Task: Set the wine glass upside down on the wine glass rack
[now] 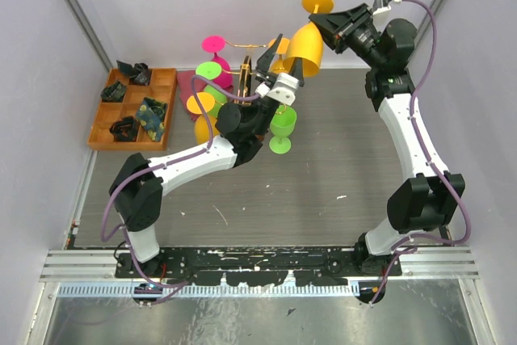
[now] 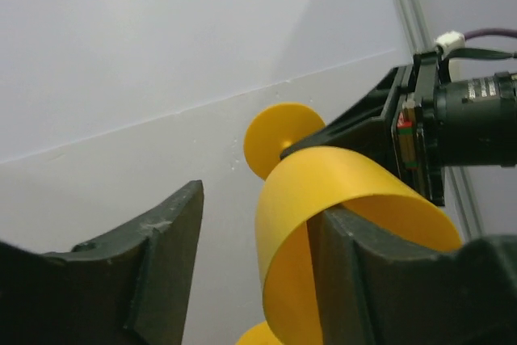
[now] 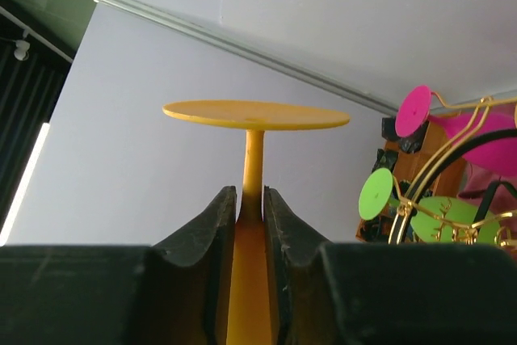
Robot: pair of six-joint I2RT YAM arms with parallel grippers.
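Note:
A yellow wine glass (image 1: pixel 305 50) hangs upside down in the air, foot (image 1: pixel 317 0) on top, at the back of the table. My right gripper (image 1: pixel 327 26) is shut on its stem (image 3: pixel 252 174), just under the foot (image 3: pixel 254 113). My left gripper (image 1: pixel 279 80) is open at the bowl's rim; in the left wrist view one finger (image 2: pixel 355 264) sits inside the bowl (image 2: pixel 323 191) and the other stands apart on the left. The gold wire rack (image 1: pixel 242 70) stands just left of the glass, with pink, green and orange goblets hanging on it; it also shows in the right wrist view (image 3: pixel 440 191).
A green goblet (image 1: pixel 283 128) stands upright on the table under my left wrist. An orange wooden compartment tray (image 1: pixel 161 78) with dark items lies at the back left. Pale walls close the back and both sides.

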